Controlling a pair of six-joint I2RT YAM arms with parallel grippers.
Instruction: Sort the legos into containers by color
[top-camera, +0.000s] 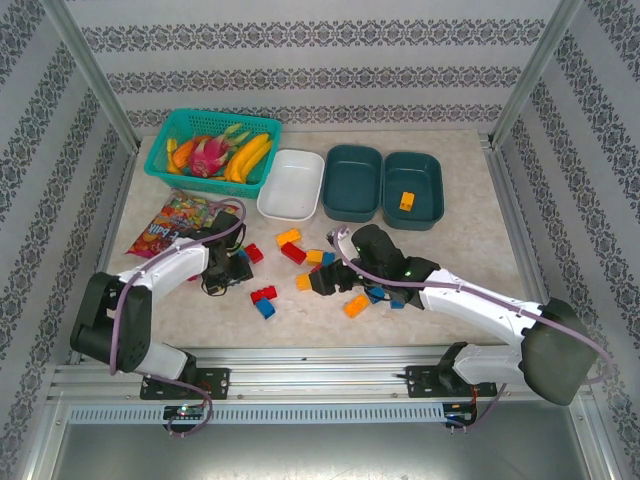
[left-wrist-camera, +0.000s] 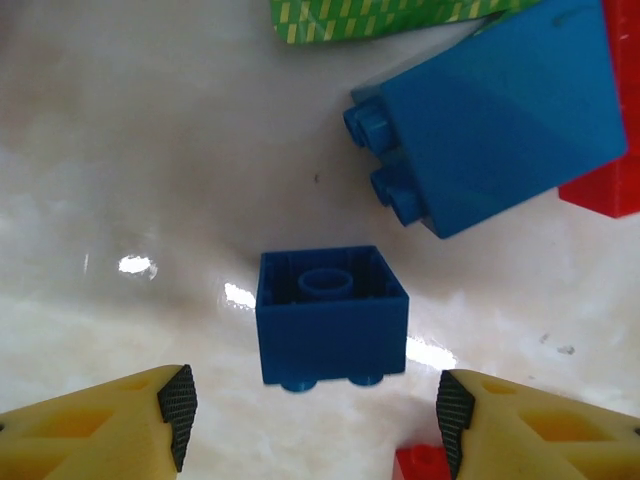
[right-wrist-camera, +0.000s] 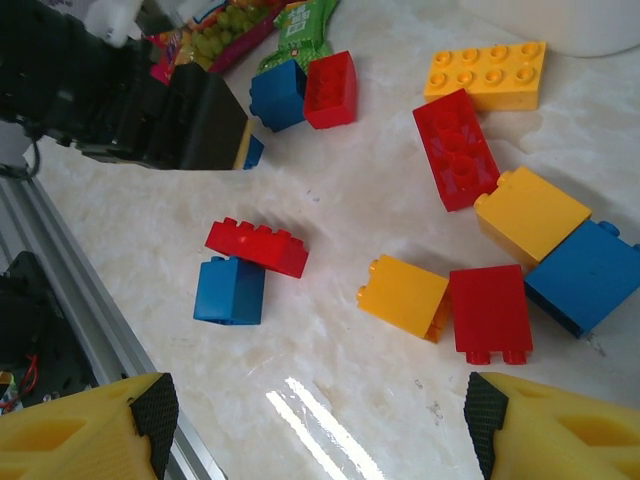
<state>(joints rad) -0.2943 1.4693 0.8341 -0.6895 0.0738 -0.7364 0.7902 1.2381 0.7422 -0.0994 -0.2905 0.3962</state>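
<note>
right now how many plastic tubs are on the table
3: a white tub on the left, a middle teal tub, and a right teal tub holding one orange brick. None looks hidden.

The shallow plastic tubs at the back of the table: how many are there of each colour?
White shallow plastic tub: 1
Dark teal shallow plastic tubs: 2
Total: 3

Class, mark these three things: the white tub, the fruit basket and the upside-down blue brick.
white tub (top-camera: 291, 186), top view, bare floor.
fruit basket (top-camera: 161, 143), top view, left wall.
blue brick (left-wrist-camera: 332, 338), left wrist view, near side face.
</note>
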